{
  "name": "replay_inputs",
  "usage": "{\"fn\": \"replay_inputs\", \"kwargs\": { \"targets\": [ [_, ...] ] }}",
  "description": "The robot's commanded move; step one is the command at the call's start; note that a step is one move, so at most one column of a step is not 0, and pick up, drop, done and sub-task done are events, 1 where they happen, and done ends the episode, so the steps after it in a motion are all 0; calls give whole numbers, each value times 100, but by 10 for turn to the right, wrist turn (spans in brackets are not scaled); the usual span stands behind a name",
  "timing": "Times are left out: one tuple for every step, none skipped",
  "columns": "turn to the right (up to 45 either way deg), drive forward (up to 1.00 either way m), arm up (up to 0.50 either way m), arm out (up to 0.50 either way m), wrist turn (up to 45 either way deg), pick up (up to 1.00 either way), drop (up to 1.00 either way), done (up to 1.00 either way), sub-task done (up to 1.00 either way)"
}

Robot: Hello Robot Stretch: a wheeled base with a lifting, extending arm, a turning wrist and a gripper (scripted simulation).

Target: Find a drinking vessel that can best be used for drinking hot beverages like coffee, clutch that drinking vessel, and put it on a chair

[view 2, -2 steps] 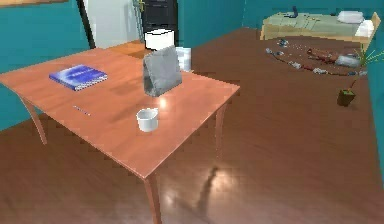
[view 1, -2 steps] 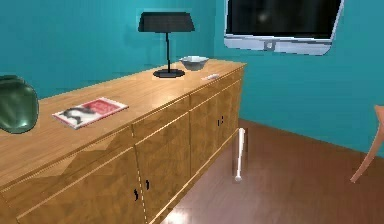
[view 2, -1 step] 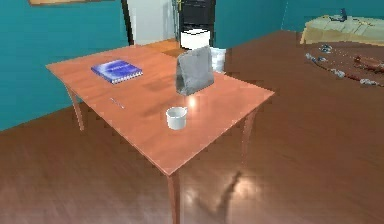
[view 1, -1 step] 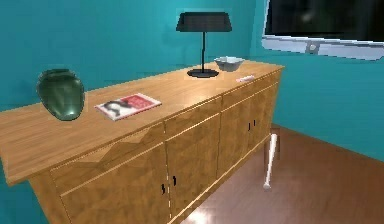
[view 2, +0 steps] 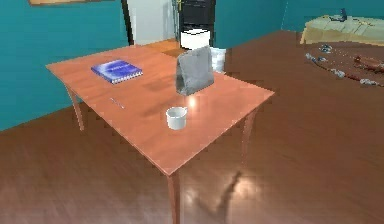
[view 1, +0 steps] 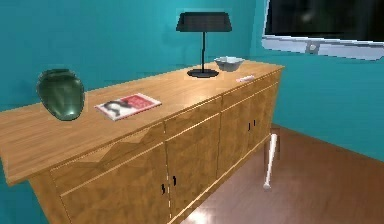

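In the forward view, a long wooden sideboard point(view 1: 200, 135) with cupboard doors is seen against a teal wall point(view 1: 120, 35). On its top, a dark green vase point(view 1: 62, 94) is set toward the view's left, with a magazine point(view 1: 127, 105) lying flat just beside it. Farther along, a black table lamp point(view 1: 204, 40) is placed near a pale bowl point(view 1: 229, 63). A white bat point(view 1: 270, 163) is propped upright against the sideboard's end, its lower tip on the brown wooden floor point(view 1: 330, 185). A dark window point(view 1: 325, 20) is seen at the upper right.

In the arm side view, a wooden table point(view 2: 130, 105) on thin legs is seen on the dark floor. The task's thing, a small white cup point(view 2: 176, 118), is stood upright on the table near its nearer edge, apart from everything else; a handle cannot be made out. A grey bag-like object point(view 2: 193, 72) is stood behind the cup, and a blue book point(view 2: 117, 70) lies flat toward the left. Scattered small items point(view 2: 340, 65) are seen on the floor at the far right. The state of the hand cannot be told.
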Motion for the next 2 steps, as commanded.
{"fn": "replay_inputs", "kwargs": {
  "targets": [
    [0, 0, 36, 0, 0, 0, 0, 0, 0],
    [0, 0, 0, 50, 0, 0, 0, 0, 0]
  ]
}}
